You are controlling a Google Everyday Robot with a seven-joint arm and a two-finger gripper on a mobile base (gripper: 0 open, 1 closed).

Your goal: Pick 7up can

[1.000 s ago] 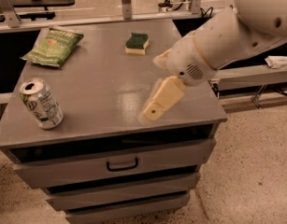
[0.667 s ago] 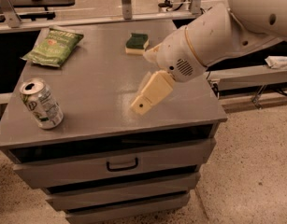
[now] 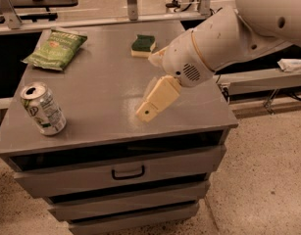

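The 7up can stands upright near the front left corner of the grey cabinet top. It is silver with a green-and-white label and a pull-tab top. My gripper hangs over the middle of the top, well to the right of the can and apart from it. It is open and empty. One cream finger points down and left towards the table; the other shows only partly behind the white wrist.
A flat green chip bag lies at the back left. A green and yellow sponge lies at the back middle, just behind the gripper. The cabinet has drawers below. Shelving and a bench stand behind; speckled floor lies to the right.
My arm and gripper have moved left across the cabinet top, closer to the can. The can, bag and sponge have not moved.
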